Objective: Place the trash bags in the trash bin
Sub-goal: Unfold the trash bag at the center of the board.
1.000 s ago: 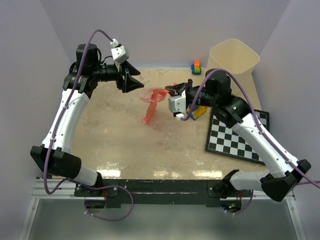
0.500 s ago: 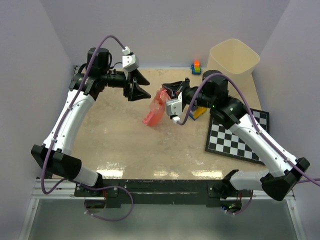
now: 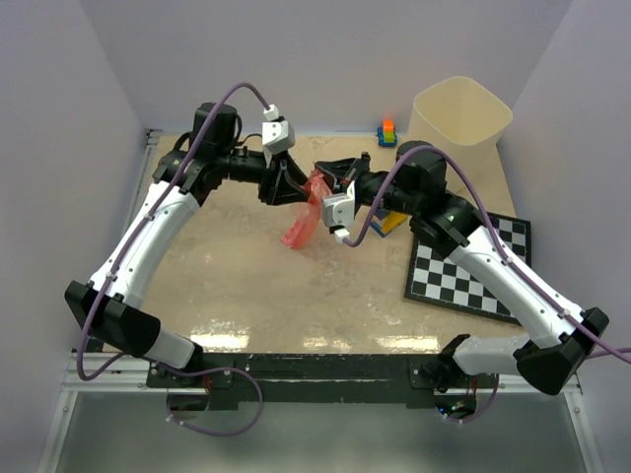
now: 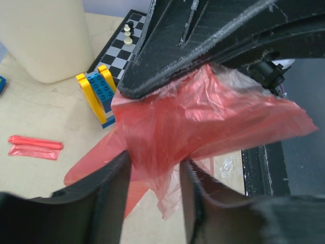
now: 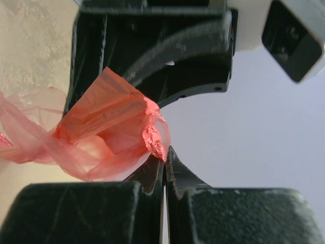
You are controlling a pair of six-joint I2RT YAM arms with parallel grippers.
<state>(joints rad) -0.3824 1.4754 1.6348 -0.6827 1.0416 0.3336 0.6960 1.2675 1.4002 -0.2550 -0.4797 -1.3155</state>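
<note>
A folded strip [image 4: 34, 146] is being shown only from the left wrist, the sack [image 3: 304, 225] being pinched by the closed right gripper [image 5: 165, 158] and straddled by the parted left gripper [image 4: 155, 170].

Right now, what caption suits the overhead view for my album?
Right gripper pinches a red bag while left gripper straddles it; beige bin stands behind.
</note>
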